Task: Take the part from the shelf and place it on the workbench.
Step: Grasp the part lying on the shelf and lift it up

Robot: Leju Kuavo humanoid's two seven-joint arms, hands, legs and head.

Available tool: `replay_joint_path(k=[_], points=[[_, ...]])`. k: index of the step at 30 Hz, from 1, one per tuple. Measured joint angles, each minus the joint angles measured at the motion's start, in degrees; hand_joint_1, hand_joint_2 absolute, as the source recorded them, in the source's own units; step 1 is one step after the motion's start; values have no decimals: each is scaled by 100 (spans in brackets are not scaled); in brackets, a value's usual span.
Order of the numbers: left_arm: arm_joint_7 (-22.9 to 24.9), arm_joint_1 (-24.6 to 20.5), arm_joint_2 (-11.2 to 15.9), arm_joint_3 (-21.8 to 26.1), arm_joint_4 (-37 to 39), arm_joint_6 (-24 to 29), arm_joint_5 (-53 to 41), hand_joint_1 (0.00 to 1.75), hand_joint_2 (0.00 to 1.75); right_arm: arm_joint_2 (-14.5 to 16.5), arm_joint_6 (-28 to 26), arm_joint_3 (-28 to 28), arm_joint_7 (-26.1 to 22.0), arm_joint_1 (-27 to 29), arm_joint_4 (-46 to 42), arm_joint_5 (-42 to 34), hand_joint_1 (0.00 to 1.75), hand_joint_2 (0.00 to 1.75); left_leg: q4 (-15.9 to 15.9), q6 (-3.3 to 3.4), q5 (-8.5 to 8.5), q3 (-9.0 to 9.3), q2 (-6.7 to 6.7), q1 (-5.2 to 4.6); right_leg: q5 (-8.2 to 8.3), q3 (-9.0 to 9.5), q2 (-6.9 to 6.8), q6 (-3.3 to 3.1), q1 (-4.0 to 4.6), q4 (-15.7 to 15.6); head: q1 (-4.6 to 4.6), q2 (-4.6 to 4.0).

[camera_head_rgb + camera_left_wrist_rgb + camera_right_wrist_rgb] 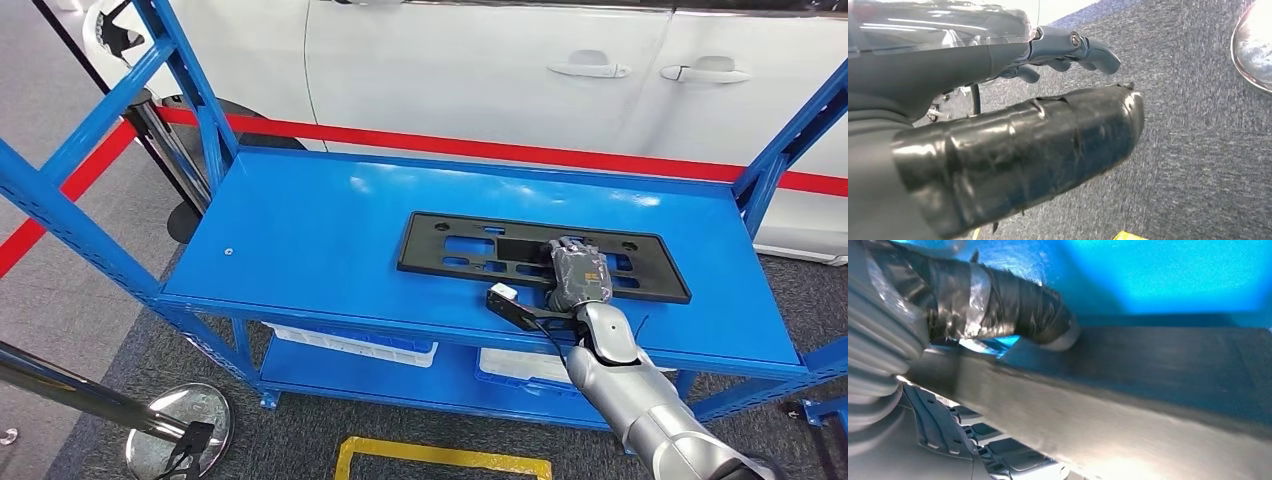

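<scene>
Right robot hand (578, 272) of mine lies on the near edge of the part (520, 252), a flat black plastic frame with cut-outs. In the right wrist view my thumb (1013, 310), wrapped in black tape, presses against the edge of the part, so the hand has hold of it; how the other fingers lie I cannot tell. My silver right arm (640, 400) comes in from below. My left robot hand (1058, 50) hangs over grey carpet (1198, 150); its fingers are open and hold nothing. The part lies flat on the top board of the blue shelf (300, 230), toward its right half. Below, on the lower board, lie two white trays (360, 345). Behind the shelf runs a red band (480, 148), and beyond it stands a white car (480, 60).
</scene>
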Motion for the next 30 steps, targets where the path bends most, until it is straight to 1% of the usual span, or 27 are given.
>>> replay_joint_path(k=[2, 5, 10, 14, 18, 21, 26, 28, 30], points=[[-2, 1, 0, 0, 0, -15, 12, 0, 175, 1, -20, 6, -16, -2, -10, 0, 175, 175, -4, -21, 0, 3, 0, 3, -2, 1, 0, -5, 3, 5, 1, 0], [-12, 6, 0, 0, 0, -70, 50, 0, 175, 1, -35, 8, -29, -5, -22, -1, 175, 175, -5, -44, 1, 9, 0, 4, -3, 4, -1, -8, 3, 10, 1, 0], [-40, 34, 3, 0, 0, -106, 68, 0, 175, -1, -53, 8, -50, -1, -26, -18, 175, 175, -4, -53, 7, 10, 0, 3, 0, 8, -2, -11, 1, 11, 2, 0], [-78, 43, 10, 0, 0, -115, 77, 0, 0, -5, -90, 8, -61, 12, -37, -44, 175, 175, -1, -53, 7, 10, 0, 2, 0, 9, -1, -11, 0, 10, 2, 0], [-120, 48, 16, 0, 0, -149, 123, 0, 175, -32, -135, 9, -91, 45, -103, -81, 175, 175, -1, -53, 5, 10, 0, -1, 0, 9, -1, -11, -3, 8, 2, 0], [-119, 58, 24, 0, 0, -155, 155, 0, 175, -74, -162, 9, -168, 78, -199, -158, 175, 175, -1, -52, 4, 9, 0, -2, 0, 9, -1, -11, -4, 7, 2, 0], [-105, 68, 26, 0, 0, 20, 125, 0, 175, -167, -182, 8, -298, 123, -400, -331, 175, 175, -1, -53, 2, 10, 0, -3, 0, 9, 0, -11, -5, 6, 2, 0], [-122, 86, 27, 0, 0, 102, 143, 0, 175, -252, -69, 8, -440, 138, -578, -574, 175, 175, 0, -53, 2, 10, 1, -3, 1, 9, 1, -11, -5, 6, 1, 0], [-141, 120, 29, 0, 0, 158, 165, 0, 175, -407, 186, -3, -623, 138, -915, -963, 175, 175, 1, -53, 2, 10, 2, -3, 1, 9, 2, -11, -6, 6, 1, 0]])
